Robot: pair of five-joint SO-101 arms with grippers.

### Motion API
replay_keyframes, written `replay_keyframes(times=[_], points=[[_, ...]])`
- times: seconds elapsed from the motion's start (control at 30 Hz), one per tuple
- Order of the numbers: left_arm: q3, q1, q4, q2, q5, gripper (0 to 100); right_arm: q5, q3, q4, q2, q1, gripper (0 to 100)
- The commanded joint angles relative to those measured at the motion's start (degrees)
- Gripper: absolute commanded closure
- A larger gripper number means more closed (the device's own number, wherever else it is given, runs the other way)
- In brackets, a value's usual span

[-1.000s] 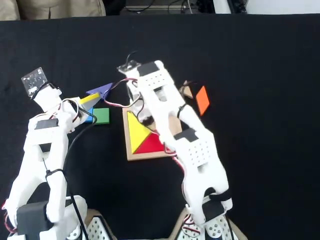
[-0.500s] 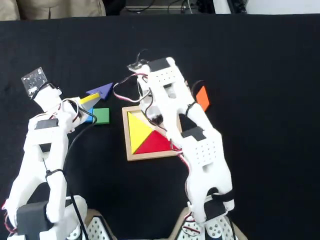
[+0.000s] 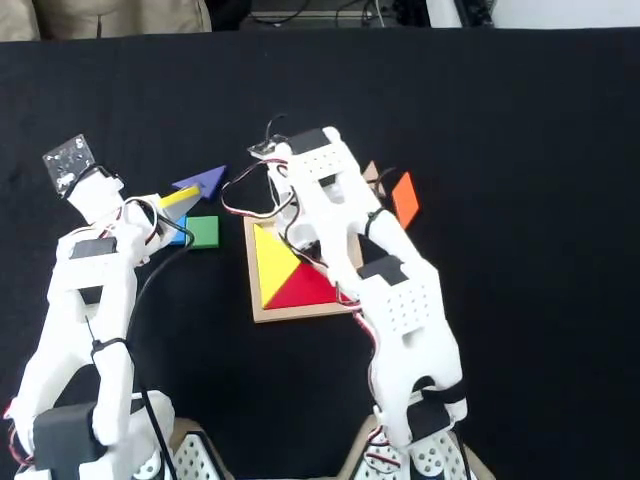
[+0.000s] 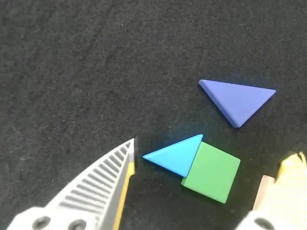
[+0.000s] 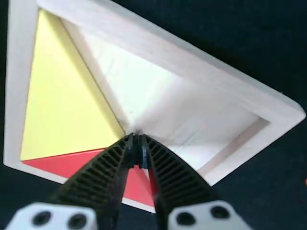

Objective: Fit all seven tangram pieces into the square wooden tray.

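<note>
The square wooden tray (image 3: pixel 262 311) holds a yellow triangle (image 3: pixel 274 262) and a red triangle (image 3: pixel 304 290). My right arm (image 3: pixel 330 195) hangs over the tray. In the right wrist view my right gripper (image 5: pixel 139 143) is shut, with its tips above the tray's bare floor (image 5: pixel 158 91), where the yellow triangle (image 5: pixel 62 96) meets the red one (image 5: pixel 72 163). My left gripper (image 4: pixel 196 189) is open just above a light blue triangle (image 4: pixel 175 155) and a green square (image 4: pixel 211 172). A purple triangle (image 4: pixel 237 98) lies beyond them. An orange parallelogram (image 3: pixel 405 200) and a tan piece (image 3: pixel 372 176) lie right of the tray.
The table is covered in black cloth (image 3: pixel 520 150), with open room at the far right and along the back. The bases of both arms stand at the front edge. The left arm (image 3: pixel 85 290) stands left of the tray.
The right arm swung a little to the right over the tray, then came back to the left. The left arm and the loose pieces have stayed put.
</note>
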Motion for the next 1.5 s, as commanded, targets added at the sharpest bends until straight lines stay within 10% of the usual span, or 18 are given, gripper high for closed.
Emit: replay_keyframes(times=[0.0,0.3,0.83,1.47], points=[[-1.19,-0.31,-0.97,-0.97,-0.09,56,0.18,-1.01,-0.09,-5.76,0.44,98.8],[-3.65,-0.66,0.53,-0.44,0.00,56,0.44,1.19,0.53,-17.19,9.93,98.8],[-24.84,-0.48,29.71,-0.97,-0.18,82,0.44,36.97,-17.49,-54.11,22.15,98.7],[-34.77,4.26,37.89,-0.26,-26.55,74,-3.52,61.49,-43.08,-56.22,27.69,98.6]])
